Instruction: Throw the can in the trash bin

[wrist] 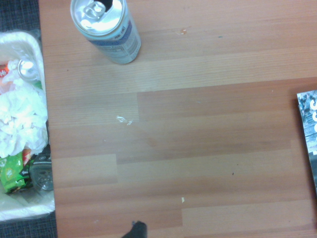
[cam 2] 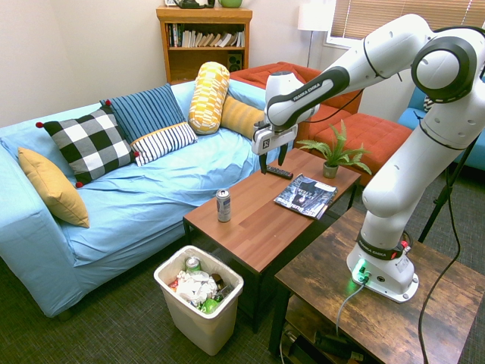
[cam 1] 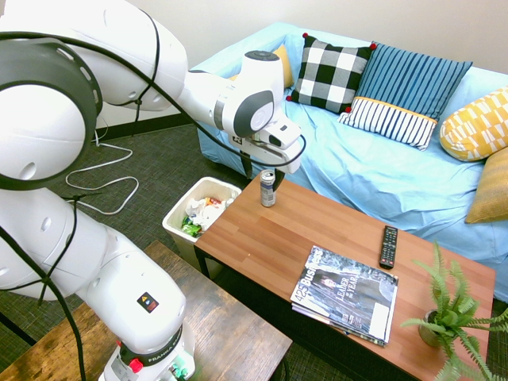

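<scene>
The can (cam 1: 268,189) stands upright on the near-left end of the wooden coffee table (cam 1: 262,246), silver with a blue-grey band, its opened top showing in the wrist view (wrist: 106,29). My gripper (cam 2: 273,162) hangs open and empty above the table, higher than the can (cam 2: 223,205) and off to its side, not touching it. The trash bin (cam 1: 173,225) sits on the floor against the table's end, close below the can. It is off-white (cam 2: 203,327) and holds crumpled paper, green wrappers and another can; its rim (wrist: 25,214) shows in the wrist view.
A magazine (cam 1: 345,295), a black remote (cam 1: 388,246) and a potted fern (cam 1: 448,317) lie further along the table. The light-blue sofa (cam 1: 373,171) with several cushions runs along the table's far side. Bare tabletop lies between can and magazine.
</scene>
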Robot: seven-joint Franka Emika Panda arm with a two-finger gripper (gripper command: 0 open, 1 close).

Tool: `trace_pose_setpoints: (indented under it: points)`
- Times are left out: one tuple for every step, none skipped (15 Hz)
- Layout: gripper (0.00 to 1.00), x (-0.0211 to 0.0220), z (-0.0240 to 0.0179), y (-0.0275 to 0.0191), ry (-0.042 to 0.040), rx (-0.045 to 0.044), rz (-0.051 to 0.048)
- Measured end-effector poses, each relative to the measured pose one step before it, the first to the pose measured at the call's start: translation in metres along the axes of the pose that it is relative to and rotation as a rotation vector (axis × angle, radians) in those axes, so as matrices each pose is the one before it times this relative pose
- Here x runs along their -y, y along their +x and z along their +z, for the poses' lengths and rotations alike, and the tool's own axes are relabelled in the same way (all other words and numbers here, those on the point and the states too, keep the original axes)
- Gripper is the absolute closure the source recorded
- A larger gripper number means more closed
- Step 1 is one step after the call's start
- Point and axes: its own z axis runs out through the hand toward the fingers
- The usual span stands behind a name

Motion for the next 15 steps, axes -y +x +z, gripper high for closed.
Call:
trace_pose_setpoints:
  points:
    - [0.00,0.00057,-0.00003,0.00046,0.00063,-0.00030,-0.00004]
    - [0.00,0.00085,0.00062,0.00061,0.00357,-0.00376,0.00007]
    - [0.00,0.00188,0.00079,0.00116,0.00427,-0.00356,-0.00040]
    - [0.00,0.00326,0.00077,0.00170,0.00447,-0.00300,-0.00104]
    - [0.00,0.00563,0.00005,0.00323,0.00792,-0.00474,0.00012]
    - [0.00,0.00757,0.00034,0.00384,0.00658,-0.00339,0.00301]
    - [0.00,0.00964,0.00103,0.00413,0.00375,-0.00006,0.00521]
    - [0.00,0.01223,0.00194,0.00281,0.00179,0.00087,0.00698]
    - [0.00,0.01468,0.00117,0.00197,0.00315,-0.00004,0.00550]
    - [0.00,0.01479,0.00215,0.00128,0.00146,0.00000,0.00222]
    - [0.00,0.01328,0.00331,0.00154,-0.00058,-0.00063,0.00380]
    - [0.00,0.01267,0.00445,0.00186,-0.00451,-0.00369,0.00660]
    - [0.00,0.01176,0.00649,0.00147,-0.00709,-0.00220,0.00955]
    - [0.00,0.01138,0.00713,0.00156,-0.00380,0.00413,0.00697]
    - [0.00,0.00948,0.00751,0.00151,-0.00303,0.00594,0.00513]
